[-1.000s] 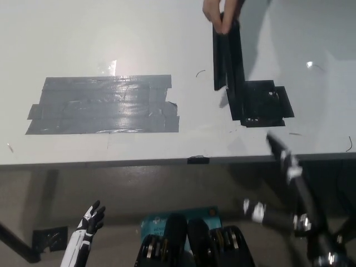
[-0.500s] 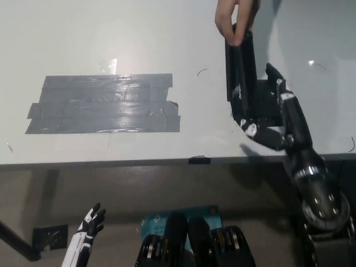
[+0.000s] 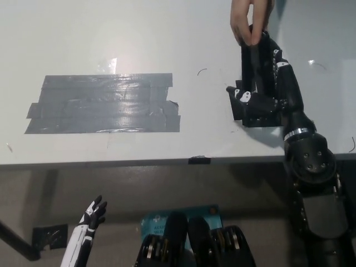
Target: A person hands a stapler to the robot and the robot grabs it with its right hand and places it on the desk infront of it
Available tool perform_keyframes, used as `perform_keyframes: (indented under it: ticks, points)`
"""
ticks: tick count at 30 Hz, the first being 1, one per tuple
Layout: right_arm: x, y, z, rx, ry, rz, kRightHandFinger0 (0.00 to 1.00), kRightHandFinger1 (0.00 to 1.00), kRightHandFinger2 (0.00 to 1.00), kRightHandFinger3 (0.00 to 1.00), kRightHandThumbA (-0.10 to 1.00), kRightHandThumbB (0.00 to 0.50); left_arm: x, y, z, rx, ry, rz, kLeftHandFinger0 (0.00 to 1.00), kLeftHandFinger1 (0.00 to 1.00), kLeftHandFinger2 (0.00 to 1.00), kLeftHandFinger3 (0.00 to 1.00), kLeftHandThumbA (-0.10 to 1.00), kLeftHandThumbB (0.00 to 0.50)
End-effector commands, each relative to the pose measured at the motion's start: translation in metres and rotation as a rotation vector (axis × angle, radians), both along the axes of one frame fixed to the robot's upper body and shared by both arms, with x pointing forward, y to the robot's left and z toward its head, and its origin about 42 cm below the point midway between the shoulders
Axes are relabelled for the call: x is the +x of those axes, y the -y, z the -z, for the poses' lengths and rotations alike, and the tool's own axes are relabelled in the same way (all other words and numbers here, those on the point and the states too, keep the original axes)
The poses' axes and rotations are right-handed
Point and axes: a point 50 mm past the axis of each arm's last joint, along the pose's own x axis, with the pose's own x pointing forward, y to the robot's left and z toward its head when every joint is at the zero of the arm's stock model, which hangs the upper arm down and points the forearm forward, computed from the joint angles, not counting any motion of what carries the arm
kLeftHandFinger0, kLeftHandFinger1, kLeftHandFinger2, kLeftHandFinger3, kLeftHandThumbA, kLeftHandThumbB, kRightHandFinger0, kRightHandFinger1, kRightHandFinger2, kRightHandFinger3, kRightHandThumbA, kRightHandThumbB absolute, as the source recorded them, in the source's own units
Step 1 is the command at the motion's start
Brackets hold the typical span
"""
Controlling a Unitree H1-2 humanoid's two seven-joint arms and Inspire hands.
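Note:
A person's hand (image 3: 248, 21) reaches in from the top edge and pinches the upper end of the black stapler (image 3: 253, 62), which hangs upright over the white desk (image 3: 167, 39). My black right hand (image 3: 266, 89) is wrapped round the stapler's lower half, thumb on its left side and fingers (image 3: 279, 62) on its right. The stapler's bottom end is hidden by my hand. My white left hand (image 3: 92, 218) rests low at the lower left, below the desk edge, with its fingers apart and nothing in it.
A broad patch of grey tape (image 3: 103, 104) covers the desk's left middle. A black tape patch (image 3: 266, 118) lies under my right hand. The desk's front edge (image 3: 111, 163) crosses the picture, with a small black tab (image 3: 198, 160) on it. A teal box (image 3: 167, 218) sits below.
My right hand has risen and closed round the stapler, its thumb now on the left side. The person's hand and the stapler have shifted slightly right. The left hand has stayed put.

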Motion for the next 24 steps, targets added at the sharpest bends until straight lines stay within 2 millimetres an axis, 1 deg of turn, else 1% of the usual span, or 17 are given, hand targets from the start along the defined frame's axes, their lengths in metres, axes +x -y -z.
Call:
perform_keyframes:
  ticks: [1,4,6,9,10,11,12,13,14,15,16,17,18,19,21,23,24]
  points:
    - [0.006,-0.012,-0.034,0.041,0.039,-0.030,1.00,1.00,1.00,1.00,0.97,0.262,0.007,0.001,-0.015,0.014,0.065,0.028,1.00,1.00,1.00,1.00,1.00,0.468]
    - [0.006,-0.014,-0.037,0.046,0.034,-0.040,1.00,1.00,1.00,1.00,0.98,0.268,0.006,0.002,-0.016,0.014,0.067,0.033,1.00,1.00,1.00,1.00,1.00,0.472]
    - [0.007,-0.016,-0.037,0.042,0.032,-0.046,1.00,1.00,1.00,1.00,1.00,0.291,0.007,0.002,-0.016,0.016,0.067,0.033,1.00,1.00,1.00,1.00,1.00,0.473]
    - [0.014,-0.011,-0.026,0.069,-0.031,-0.062,1.00,1.00,1.00,1.00,0.96,0.296,0.006,0.002,-0.017,0.011,0.067,0.034,1.00,1.00,1.00,1.00,1.00,0.478]
    - [0.017,-0.010,-0.024,0.080,-0.063,-0.067,1.00,1.00,1.00,1.00,0.91,0.279,0.007,0.002,-0.018,0.013,0.069,0.033,1.00,1.00,1.00,1.00,1.00,0.472]
    - [0.021,-0.007,-0.023,0.091,-0.113,-0.074,1.00,1.00,1.00,1.00,0.82,0.259,0.008,0.002,-0.019,0.013,0.074,0.033,1.00,1.00,1.00,1.00,1.00,0.473]
    - [0.025,-0.002,-0.019,0.112,-0.194,-0.089,1.00,1.00,1.00,1.00,0.63,0.254,0.008,0.001,-0.019,0.009,0.076,0.034,1.00,1.00,1.00,1.00,1.00,0.472]
    - [0.027,0.001,-0.017,0.125,-0.233,-0.097,0.98,0.97,1.00,1.00,0.54,0.245,0.008,0.001,-0.020,0.009,0.077,0.034,0.99,1.00,1.00,1.00,1.00,0.472]
    - [0.034,0.012,-0.006,0.185,-0.320,-0.084,0.34,0.33,0.46,0.57,0.10,0.224,0.007,0.000,-0.021,0.010,0.075,0.035,0.99,1.00,1.00,1.00,1.00,0.465]
    - [0.036,0.014,-0.004,0.193,-0.332,-0.075,0.15,0.24,0.42,0.51,-0.03,0.229,0.007,0.000,-0.021,0.011,0.074,0.035,0.99,1.00,1.00,1.00,1.00,0.465]
    - [0.036,0.015,-0.003,0.193,-0.333,-0.067,0.03,0.18,0.44,0.48,-0.09,0.228,0.008,0.000,-0.022,0.012,0.075,0.037,0.99,1.00,1.00,1.00,1.00,0.466]
    - [0.037,0.022,-0.001,0.202,-0.337,-0.037,0.00,0.22,0.59,0.61,-0.10,0.196,0.010,0.000,-0.023,0.011,0.077,0.040,0.99,1.00,1.00,1.00,1.00,0.469]
    - [0.036,0.024,-0.001,0.221,-0.337,-0.034,0.00,0.25,0.66,0.73,-0.10,0.192,0.010,0.000,-0.023,0.011,0.077,0.041,0.98,1.00,1.00,1.00,1.00,0.465]
    - [0.036,0.024,-0.001,0.231,-0.334,-0.035,0.00,0.32,0.77,0.87,-0.10,0.191,0.011,0.000,-0.024,0.010,0.080,0.041,0.98,1.00,1.00,1.00,1.00,0.461]
    - [0.034,0.024,-0.004,0.237,-0.320,-0.021,0.05,0.51,0.93,0.93,-0.10,0.184,0.012,-0.001,-0.023,0.014,0.084,0.038,0.97,1.00,1.00,1.00,1.00,0.474]
    - [0.032,0.024,-0.005,0.229,-0.312,-0.012,0.07,0.57,0.93,0.92,-0.10,0.194,0.011,-0.001,-0.022,0.017,0.081,0.039,0.97,1.00,1.00,1.00,1.00,0.475]
    - [0.031,0.024,-0.005,0.226,-0.308,-0.008,0.11,0.62,0.98,0.96,-0.10,0.197,0.011,-0.001,-0.022,0.012,0.082,0.042,0.96,1.00,1.00,1.00,1.00,0.465]
